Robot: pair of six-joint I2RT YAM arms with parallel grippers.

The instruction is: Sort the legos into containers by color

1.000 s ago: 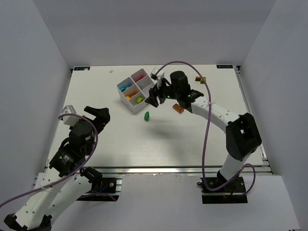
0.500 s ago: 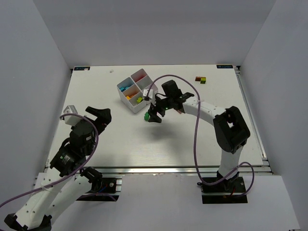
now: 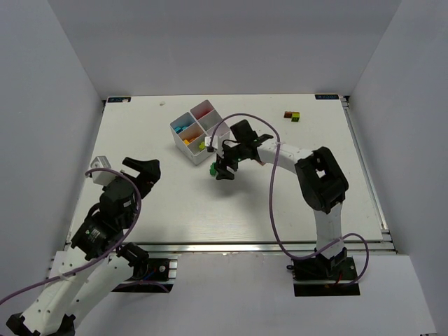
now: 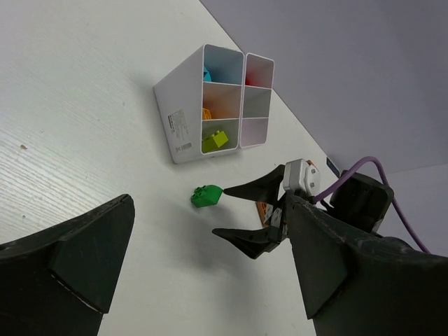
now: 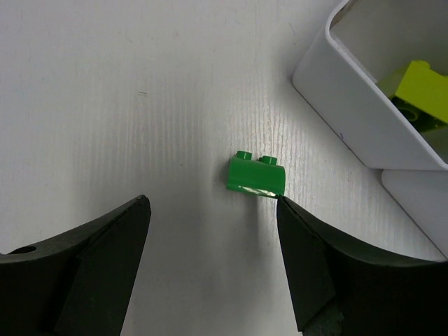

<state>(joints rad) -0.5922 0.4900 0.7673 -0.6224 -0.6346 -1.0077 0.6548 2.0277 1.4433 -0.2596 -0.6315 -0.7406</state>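
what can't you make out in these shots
- green brick: top view, mostly under the right gripper.
- tray contents: top view, too small to count; right wrist view, cut off by the frame edge.
- orange brick: left wrist view, mostly behind the right gripper.
- far bricks: top view, too small to tell whether they are joined.

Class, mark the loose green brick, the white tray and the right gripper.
green brick (image 5: pixel 257 175), right wrist view, middle of its broad face.
white tray (image 4: pixel 178 119), left wrist view, its outer wall.
right gripper (image 5: pixel 211 206), right wrist view, midway between its fingertips.
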